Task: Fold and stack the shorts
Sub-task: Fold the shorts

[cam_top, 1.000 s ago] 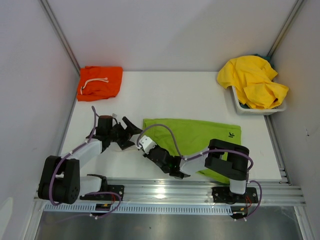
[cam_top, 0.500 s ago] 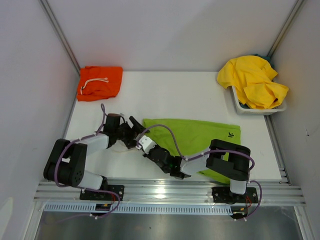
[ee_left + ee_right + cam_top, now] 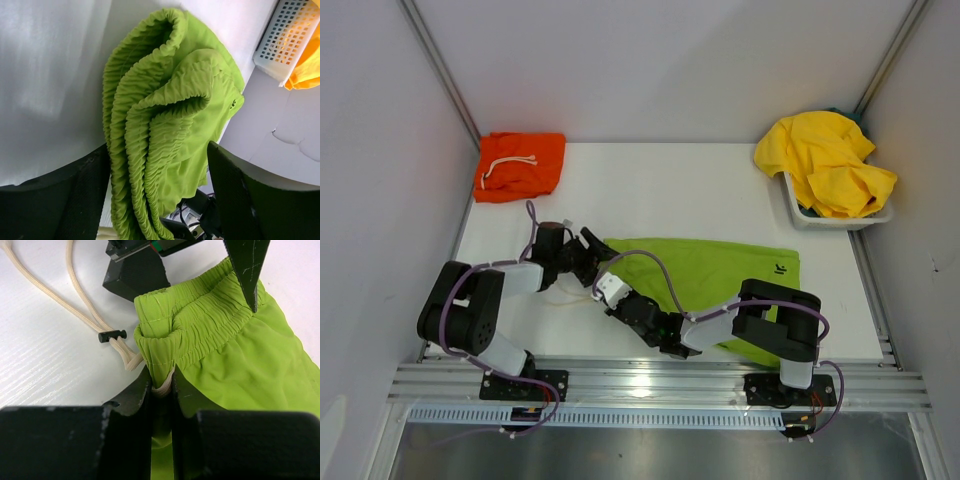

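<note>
A white basket point(image 3: 830, 222) at the far right of the tabletop point(image 3: 670, 190) holds crumpled yellow shorts point(image 3: 825, 160). Folded orange shorts point(image 3: 520, 165) lie in the far left corner. The lime green shorts point(image 3: 720, 270) lie spread mid-tabletop. The right end effector point(image 3: 161, 382) pinches their waistband, while the left end effector point(image 3: 159, 149) stands spread around the bunched waistband. Only the right wrist view clearly shows the cream drawstring point(image 3: 75, 300) and its black toggle point(image 3: 112, 335).
</note>
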{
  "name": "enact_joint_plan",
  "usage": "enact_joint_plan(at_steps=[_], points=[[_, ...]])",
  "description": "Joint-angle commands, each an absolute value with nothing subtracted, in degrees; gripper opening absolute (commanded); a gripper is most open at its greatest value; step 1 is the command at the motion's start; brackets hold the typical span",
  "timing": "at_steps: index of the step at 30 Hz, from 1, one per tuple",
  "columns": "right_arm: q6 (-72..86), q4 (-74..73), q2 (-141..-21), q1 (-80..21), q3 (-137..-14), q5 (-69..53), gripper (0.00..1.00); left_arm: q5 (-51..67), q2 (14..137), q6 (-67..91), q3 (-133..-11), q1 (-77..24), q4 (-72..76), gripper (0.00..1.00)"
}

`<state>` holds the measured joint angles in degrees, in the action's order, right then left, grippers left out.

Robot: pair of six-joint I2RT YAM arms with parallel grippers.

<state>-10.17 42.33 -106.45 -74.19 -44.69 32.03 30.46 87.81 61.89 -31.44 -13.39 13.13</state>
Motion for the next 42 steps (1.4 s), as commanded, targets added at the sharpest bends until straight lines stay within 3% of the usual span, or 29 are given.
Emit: enact_joint_plan(at_steps=[1,11,13,14,16,17,18,24,30,37,40,42], points=[[-10.8,47.3,-104.6,-74.7,-45.0,31.9,0.0,32.2,89.5,63.5,-30.9,-14.2,19.1,0.76],[-10.3,46.8,-105.1,-75.4,-45.0,31.6,0.02,29.5,88.6,63.1,-31.1,-14.6,19.2,0.44],[-10.1,46.8,-105.2,-75.7,-45.1,31.4,0.15,29.5,88.6,62.8,-31.0,-14.6,19.2,0.31],[-10.2,46.8,-105.1,-75.8,-45.1,31.4,0.36,29.7,88.7,62.4,-31.4,-14.6,19.2,0.27],[-10.5,45.6,-104.5,-76.4,-45.3,31.1,0.53,29.9,89.3,61.9,-31.8,-14.6,19.1,0.1],[-10.2,45.4,-104.1,-76.8,-45.3,31.1,0.68,29.6,89.5,61.0,-32.0,-14.6,18.6,0.04],[-9.8,44.7,-102.8,-76.7,-45.3,30.7,0.7,29.3,89.7,60.6,-32.5,-14.6,18.0,0.0],[-3.1,39.8,-93.5,-75.9,-42.2,26.4,0.75,27.8,90.3,56.4,-35.1,-14.5,14.0,0.0],[10.2,30.8,-83.5,-68.5,-38.1,26.5,0.55,19.9,86.7,48.4,-39.1,-14.5,1.7,0.0],[25.7,13.2,-73.1,-53.9,-35.5,21.8,0.1,11.5,79.8,42.2,-43.1,-11.1,-11.9,0.0],[29.3,9.9,-70.1,-47.8,-33.1,17.2,0.0,10.9,77.2,40.7,-43.5,-7.3,-14.9,0.0],[31.5,8.4,-68.5,-45.1,-31.7,13.8,0.0,10.2,75.2,40.2,-44.4,-5.4,-17.6,0.0]])
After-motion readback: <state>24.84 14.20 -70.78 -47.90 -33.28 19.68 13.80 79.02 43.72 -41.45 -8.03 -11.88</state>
